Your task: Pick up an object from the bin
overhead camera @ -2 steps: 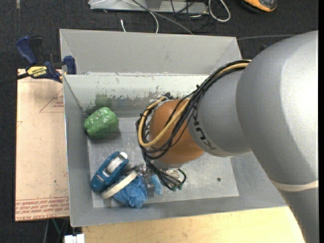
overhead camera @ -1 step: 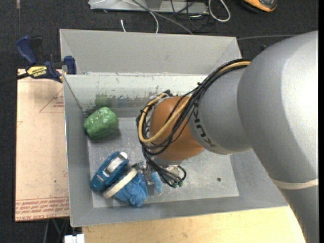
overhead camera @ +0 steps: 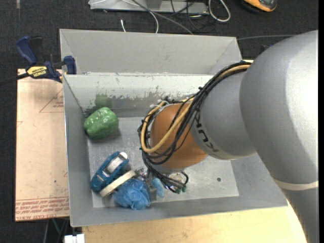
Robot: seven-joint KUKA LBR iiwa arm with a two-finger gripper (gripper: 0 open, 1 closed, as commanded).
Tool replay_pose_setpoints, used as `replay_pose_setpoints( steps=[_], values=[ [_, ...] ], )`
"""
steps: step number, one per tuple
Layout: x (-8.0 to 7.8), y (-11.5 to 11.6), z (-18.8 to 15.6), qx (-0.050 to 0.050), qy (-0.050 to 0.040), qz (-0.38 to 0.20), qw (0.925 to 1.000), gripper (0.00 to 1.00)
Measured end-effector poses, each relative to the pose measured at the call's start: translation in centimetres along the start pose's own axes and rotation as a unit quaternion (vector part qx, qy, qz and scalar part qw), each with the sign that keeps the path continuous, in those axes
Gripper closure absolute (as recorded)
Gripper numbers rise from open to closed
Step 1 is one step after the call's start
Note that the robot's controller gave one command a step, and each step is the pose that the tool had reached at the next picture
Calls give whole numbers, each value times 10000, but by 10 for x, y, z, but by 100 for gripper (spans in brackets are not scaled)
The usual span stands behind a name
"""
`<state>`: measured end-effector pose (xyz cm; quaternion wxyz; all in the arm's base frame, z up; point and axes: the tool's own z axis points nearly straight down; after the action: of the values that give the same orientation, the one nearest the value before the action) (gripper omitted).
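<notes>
Dark carpet floor (overhead camera: pixel 35 14), loose cables (overhead camera: pixel 220 19)

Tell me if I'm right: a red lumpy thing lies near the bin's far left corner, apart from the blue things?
Not quite: the camera view shows the lumpy thing is green, not red. It does lie near the bin's far left corner, apart from the blue things.

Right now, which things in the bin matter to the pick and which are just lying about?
Likely in play: gripper, low at the front of the bin; blue crumpled lump beside it; blue-and-white tape dispenser next to that.
Lying about: green pepper-shaped toy, far-left corner, apart.
</notes>
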<state>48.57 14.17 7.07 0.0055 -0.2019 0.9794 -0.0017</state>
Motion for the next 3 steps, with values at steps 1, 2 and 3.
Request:
replay_pose_setpoints(
  steps=[1, 2, 3],
  values=[
    [-13, -5, 1, -9, 25, 266, 9996, 100],
    [-5, 9, -4, -6, -8, -30, 10000, 100],
    [-8, 6, -3, -9, -2, 30, 10000, 100]
  ],
)
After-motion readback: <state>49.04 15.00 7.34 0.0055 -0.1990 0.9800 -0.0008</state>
